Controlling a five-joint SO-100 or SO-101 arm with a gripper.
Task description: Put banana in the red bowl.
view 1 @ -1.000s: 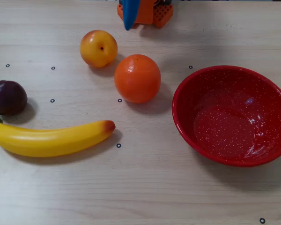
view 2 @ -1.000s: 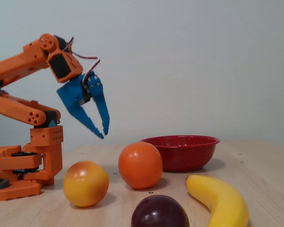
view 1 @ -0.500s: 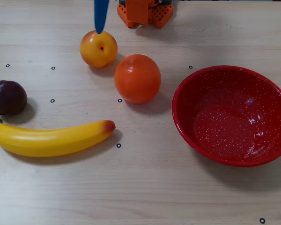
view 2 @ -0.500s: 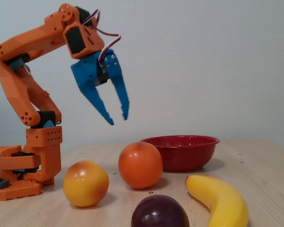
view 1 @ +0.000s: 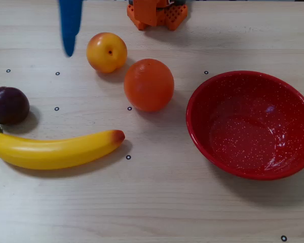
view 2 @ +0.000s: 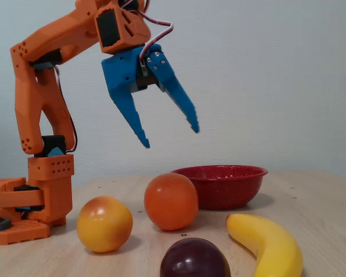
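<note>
The yellow banana (view 1: pixel 55 150) lies flat at the left front of the table in the overhead view, its reddish tip toward the middle and green stem at the far left; the fixed view has the banana (view 2: pixel 268 245) at lower right. The red speckled bowl (view 1: pixel 202 96) stands empty on the right, and in the fixed view the bowl (view 2: pixel 219 186) sits behind the fruit. My blue gripper (view 2: pixel 170 135) hangs open high above the table with nothing between its fingers. In the overhead view only one blue finger (view 1: pixel 70 23) shows at the top left.
A yellow-orange peach (view 1: pixel 107 52), an orange (view 1: pixel 149 84) and a dark plum (view 1: pixel 8 105) sit between the arm's base (view 1: pixel 157 12) and the banana. Small black ring marks dot the wooden table (view 1: pixel 157 207).
The arm has risen and swung out from its base, left in the overhead view. The jaws have spread wider. No fruit or bowl moved.
</note>
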